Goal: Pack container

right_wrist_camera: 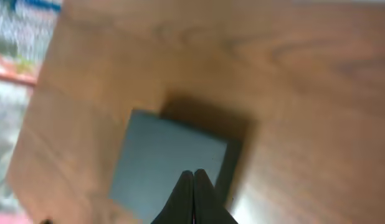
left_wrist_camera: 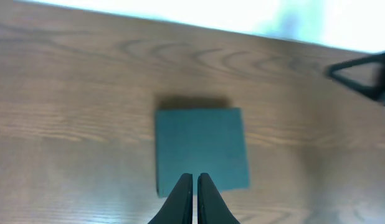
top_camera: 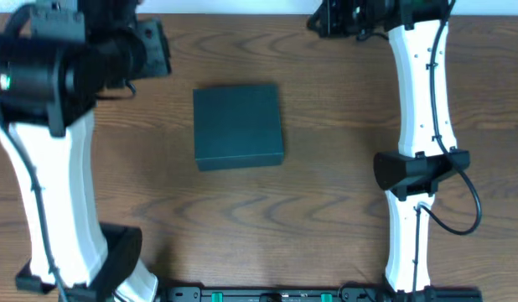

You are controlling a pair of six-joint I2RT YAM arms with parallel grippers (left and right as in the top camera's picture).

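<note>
The container [top_camera: 238,125] is a dark teal box with its lid closed, lying flat on the wooden table near the middle. It also shows in the left wrist view [left_wrist_camera: 202,148] and the right wrist view [right_wrist_camera: 169,163]. My left gripper [left_wrist_camera: 194,177] is shut and empty, held high to the left of the box. My right gripper [right_wrist_camera: 193,172] is shut and empty, held high to the right of the box. In the overhead view both gripper tips are hidden by the arms.
The wooden table [top_camera: 326,193] carries only the box. The left arm [top_camera: 49,168] stands along the left side and the right arm [top_camera: 422,151] along the right. Beyond the table's edge in the right wrist view lies colourful clutter [right_wrist_camera: 24,37].
</note>
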